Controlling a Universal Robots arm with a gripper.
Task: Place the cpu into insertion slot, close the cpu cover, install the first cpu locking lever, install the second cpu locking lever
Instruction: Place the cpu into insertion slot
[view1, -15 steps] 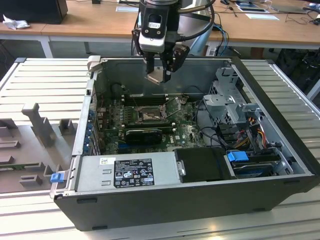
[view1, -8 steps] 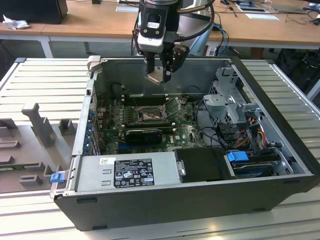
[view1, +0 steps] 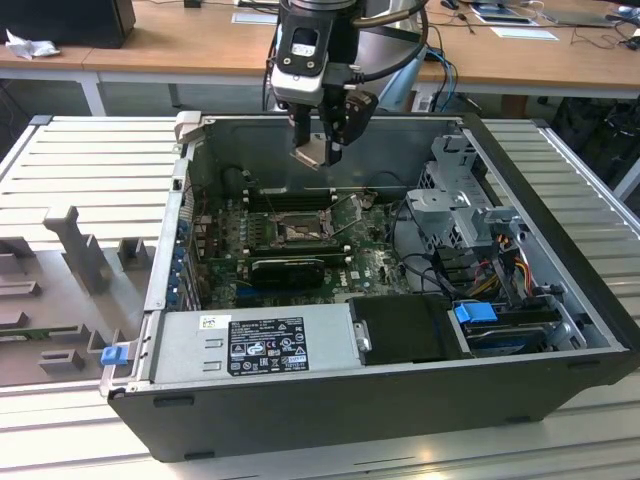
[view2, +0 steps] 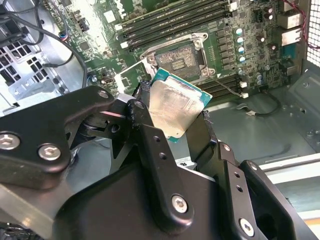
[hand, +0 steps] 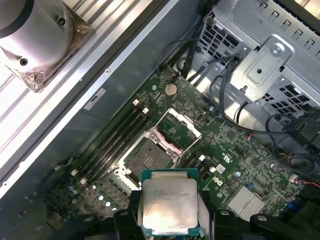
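My gripper (view1: 320, 150) hangs above the open computer case and is shut on the cpu (view1: 311, 152), a flat square chip with a silver-grey top. In the second wrist view the cpu (view2: 175, 107) (hand: 169, 207) sits tilted between the black fingers (view2: 150, 145) (hand: 220, 222). Below it on the green board lies the insertion slot (view1: 298, 233) (view2: 179, 59) (hand: 144, 157), with its dark centre uncovered. The cpu cover (hand: 181, 127) (view2: 131, 75) stands swung open at one side of the slot. The chip is well above the slot and touches nothing.
Long black memory slots (view1: 285, 198) (hand: 112, 145) flank the socket. A long black card (view1: 290, 268) lies in front of it. The power supply (view1: 255, 345) fills the case's near side. A drive cage (view1: 455, 210) and cables (view1: 500, 265) stand at the exterior view's right.
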